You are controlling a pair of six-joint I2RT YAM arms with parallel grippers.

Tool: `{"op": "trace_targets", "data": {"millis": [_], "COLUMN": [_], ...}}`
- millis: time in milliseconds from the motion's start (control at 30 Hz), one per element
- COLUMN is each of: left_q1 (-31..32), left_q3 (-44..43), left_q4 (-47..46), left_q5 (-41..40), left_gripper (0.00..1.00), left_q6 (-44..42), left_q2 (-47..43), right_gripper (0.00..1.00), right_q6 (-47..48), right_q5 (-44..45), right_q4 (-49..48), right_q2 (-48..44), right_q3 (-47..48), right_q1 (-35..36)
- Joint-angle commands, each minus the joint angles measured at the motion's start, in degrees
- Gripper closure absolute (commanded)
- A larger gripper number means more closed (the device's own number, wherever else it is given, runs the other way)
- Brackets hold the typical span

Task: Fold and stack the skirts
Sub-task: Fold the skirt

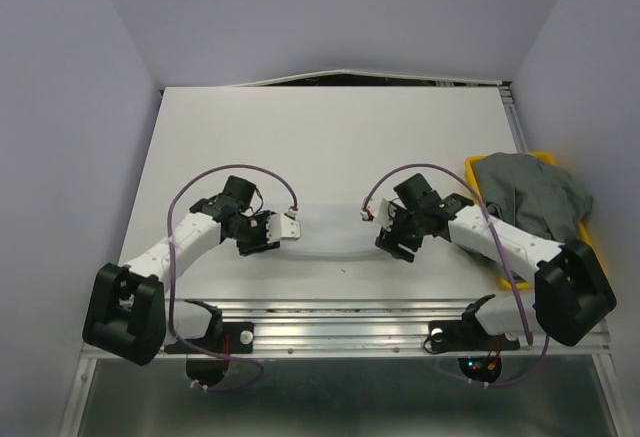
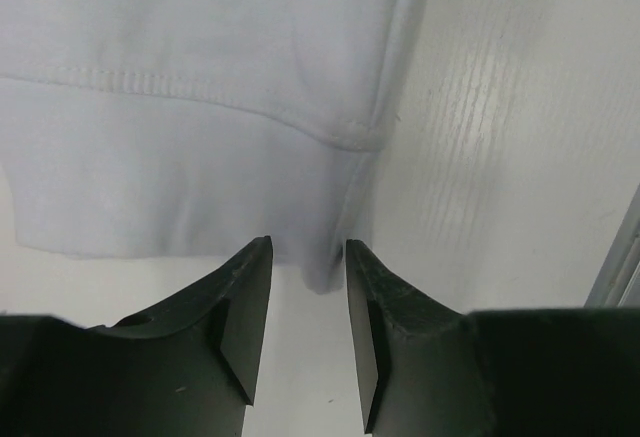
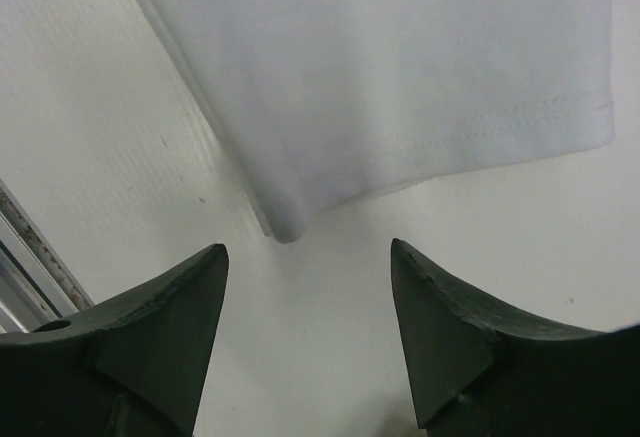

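The white skirt [image 1: 330, 229] lies flat, folded into a low band, on the table between my two grippers. My left gripper [image 1: 262, 233] sits at its left end. In the left wrist view the gripper [image 2: 308, 243] has its jaws a narrow gap apart, with a hemmed corner of the white skirt [image 2: 180, 107] just reaching between the tips. My right gripper [image 1: 393, 241] sits at the right end. In the right wrist view the gripper [image 3: 308, 245] is wide open and empty, with a folded corner of the white skirt [image 3: 400, 77] just ahead. Grey skirts [image 1: 528, 192] lie heaped at the right.
The grey skirts lie in a yellow tray [image 1: 476, 165] at the table's right edge. A metal rail [image 1: 340, 312] runs along the near edge and also shows in the left wrist view [image 2: 620, 267]. Walls enclose the table on the left, back and right.
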State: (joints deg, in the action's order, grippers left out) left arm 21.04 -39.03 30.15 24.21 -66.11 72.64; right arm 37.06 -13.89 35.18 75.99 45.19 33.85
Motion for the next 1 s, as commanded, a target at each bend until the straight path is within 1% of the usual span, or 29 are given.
{"op": "trace_targets", "data": {"millis": [0,33,200,233,300,333,367,400,433,467,500,533,633,667,767,800,867,967], "left_q1": [0.14,0.14,0.14,0.14,0.14,0.14,0.23,0.23,0.23,0.23,0.23,0.23,0.32,0.32,0.41,0.41,0.41,0.41], "left_q3": [-4.21,-4.56,-7.46,-7.73,-8.08,-8.08,-8.08,-8.08,-8.34,-8.52,-8.96,-9.05,-8.53,-8.52,-8.87,-9.31,-10.1,-13.52], "left_q4": [4.29,5.61,7.03,5.37,2.91,0.2,-1.22,-2.19,-2.81,-3.25,-3.69,-4.31,-6.24,-7.2,-8.88,-9.49,-11.51,-14.06], "left_q5": [2.42,2.51,2.86,2.86,2.34,2.16,1.46,1.11,0.84,-0.11,-0.65,-0.91,-1.18,-0.92,-0.83,-1.18,-1.88,-5.12], "left_gripper": [0.53,0.53,0.53,0.53,0.53,0.54,0.55,0.55,0.56,0.6,0.62,0.64,0.65,0.68,0.71,0.72,0.73,0.75], "left_q6": [1.94,2.12,5.37,8.59,12.21,13.97,17.82,19.25,20.22,21.1,22.93,23.65,25.85,26.37,28.83,29.28,30.6,31.3], "left_q2": [-6.09,-6.72,-9.53,-9.71,-9.63,-8.67,-7.79,-6.65,-3.68,-1.82,1.42,2.84,7.06,8.38,13.83,16.45,18.84,23.94], "right_gripper": [0.27,0.22,0.22,0.22,0.24,0.26,0.28,0.29,0.31,0.35,0.37,0.4,0.42,0.43,0.44,0.45,0.45,0.46], "right_q6": [-3.74,-5.14,-6.3,-6.3,-6.82,-7.09,-7.17,-7.35,-7.26,-7.0,-7.0,-6.74,-6.65,-6.47,-6.3,-6.3,-7.08,-10.24], "right_q5": [1.33,0.8,-3.94,-4.21,-4.91,-5.27,-5.62,-5.53,-5.45,-5.45,-5.01,-4.66,-3.95,-3.86,-3.25,-3.51,-4.3,-7.72], "right_q4": [0.77,1.12,1.03,1.03,0.6,-0.1,-0.37,-0.81,-1.16,-1.51,-1.86,-3.17,-5.37,-5.91,-7.23,-7.49,-7.84,-7.67], "right_q2": [-1.98,-1.72,1.09,1.79,4.59,5.83,7.23,8.64,11.44,12.6,14.35,14.97,16.73,17.7,18.76,18.67,18.5,17.44], "right_q3": [5.77,7.27,15.79,16.59,17.91,18.96,19.58,20.02,20.46,20.55,20.29,19.16,17.48,16.17,13.97,12.13,10.28,7.37], "right_q1": [-0.09,-0.1,-2.99,-3.0,-3.0,-3.0,-3.0,-3.0,-3.0,-3.0,-3.0,-3.0,-3.0,-3.52,-4.05,-4.05,-4.05,-4.05]}}
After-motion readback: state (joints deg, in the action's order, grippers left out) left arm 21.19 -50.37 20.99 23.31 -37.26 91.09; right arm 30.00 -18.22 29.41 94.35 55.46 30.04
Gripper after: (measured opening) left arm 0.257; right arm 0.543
